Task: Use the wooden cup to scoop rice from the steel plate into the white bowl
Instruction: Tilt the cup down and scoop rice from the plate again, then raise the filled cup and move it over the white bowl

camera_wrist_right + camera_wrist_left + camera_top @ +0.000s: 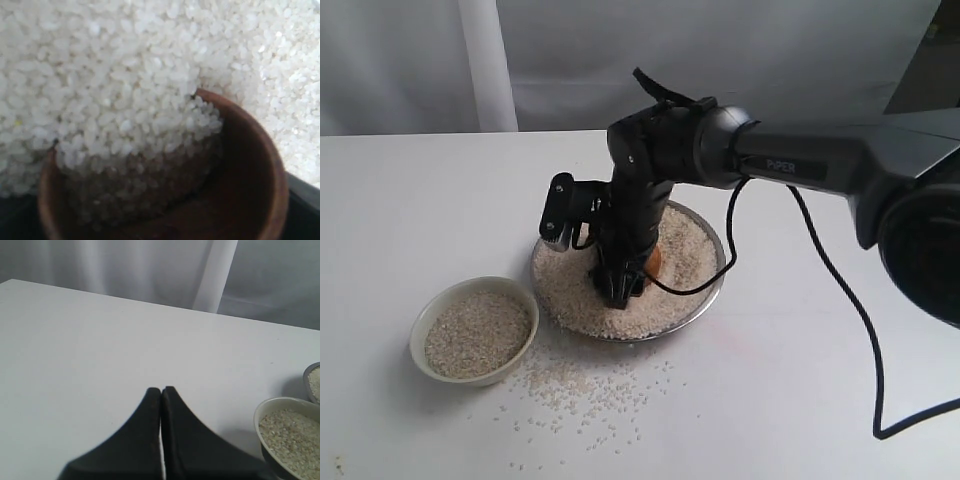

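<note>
My right gripper (620, 285) points down into the steel plate (716, 288) and is shut on the wooden cup (653, 262), which is mostly hidden behind the fingers. In the right wrist view the wooden cup (250, 165) lies tipped on its side with its mouth pushed into the rice (125, 75), and grains fill part of its dark inside. The white bowl (418, 335) stands left of the plate and holds rice (478, 333). My left gripper (161, 390) is shut and empty above bare table, with the white bowl (261, 412) beside it.
Loose rice grains (580, 395) are scattered on the white table in front of the bowl and plate. A black cable (860, 320) trails from the right arm across the table on the right. A pale curtain hangs behind the table's far edge.
</note>
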